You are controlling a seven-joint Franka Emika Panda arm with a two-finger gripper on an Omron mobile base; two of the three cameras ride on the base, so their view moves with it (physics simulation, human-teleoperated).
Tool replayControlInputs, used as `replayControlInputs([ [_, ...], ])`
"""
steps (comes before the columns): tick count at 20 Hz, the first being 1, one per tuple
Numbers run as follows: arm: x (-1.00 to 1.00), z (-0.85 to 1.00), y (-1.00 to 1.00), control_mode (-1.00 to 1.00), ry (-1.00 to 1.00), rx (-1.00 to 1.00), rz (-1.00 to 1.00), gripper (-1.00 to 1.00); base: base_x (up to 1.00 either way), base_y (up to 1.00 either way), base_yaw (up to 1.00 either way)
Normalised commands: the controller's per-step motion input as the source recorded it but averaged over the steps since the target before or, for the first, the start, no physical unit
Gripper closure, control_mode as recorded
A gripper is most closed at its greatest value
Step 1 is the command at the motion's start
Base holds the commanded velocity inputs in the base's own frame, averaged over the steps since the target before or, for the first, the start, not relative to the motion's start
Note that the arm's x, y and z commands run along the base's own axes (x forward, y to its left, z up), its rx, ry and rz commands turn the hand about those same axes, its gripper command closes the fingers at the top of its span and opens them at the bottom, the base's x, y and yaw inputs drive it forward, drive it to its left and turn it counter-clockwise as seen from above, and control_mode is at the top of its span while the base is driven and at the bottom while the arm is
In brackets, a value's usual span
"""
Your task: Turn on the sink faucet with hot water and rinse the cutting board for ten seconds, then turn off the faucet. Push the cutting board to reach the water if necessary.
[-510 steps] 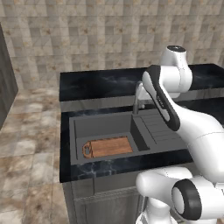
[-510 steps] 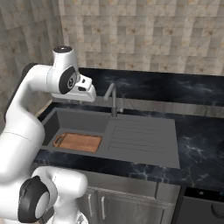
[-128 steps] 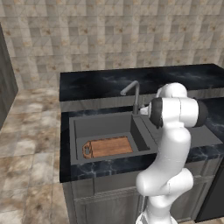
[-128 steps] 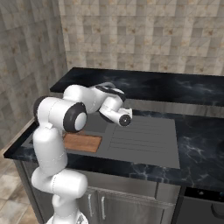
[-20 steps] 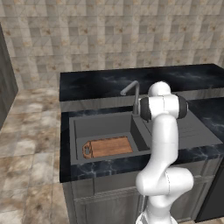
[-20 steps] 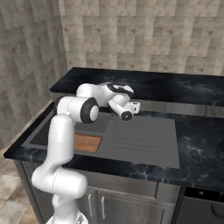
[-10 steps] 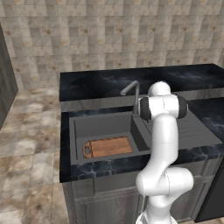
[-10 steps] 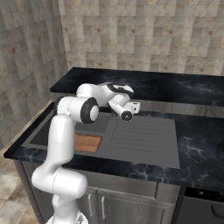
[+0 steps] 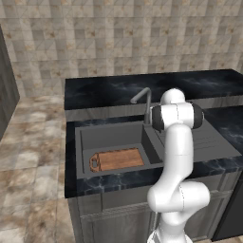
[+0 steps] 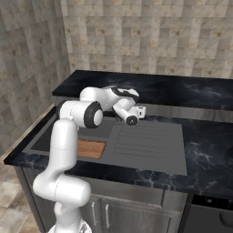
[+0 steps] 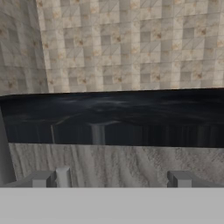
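Left base view: sink faucet [image 9: 145, 101] stands just beside the claw [image 10: 141, 111], stem toward the basin; cutting board [image 9: 117, 159] lies dry in the sink [image 9: 85, 142]. Hand view shows fingertips [image 11: 43, 178] spread.

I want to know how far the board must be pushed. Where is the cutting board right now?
In the left base view the cutting board lies flat on the floor of the sink, toward its front, left of the sink faucet and not under its spout.
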Motion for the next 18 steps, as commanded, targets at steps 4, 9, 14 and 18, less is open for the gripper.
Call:
replayControlInputs([
  [4, 0.00, -0.01, 0.00, -1.00, 0.00, 0.00, 0.00, -1.00, 0.00, 0.00, 0.00],
  [9, 0.00, 0.00, 0.00, -1.00, 0.00, 0.00, 0.00, -1.00, 0.00, 0.00, 0.00],
  [14, 0.00, 0.00, 0.00, -1.00, 0.00, 0.00, 0.00, -1.00, 0.00, 0.00, 0.00],
  [18, 0.00, 0.00, 0.00, -1.00, 0.00, 0.00, 0.00, -1.00, 0.00, 0.00, 0.00],
])
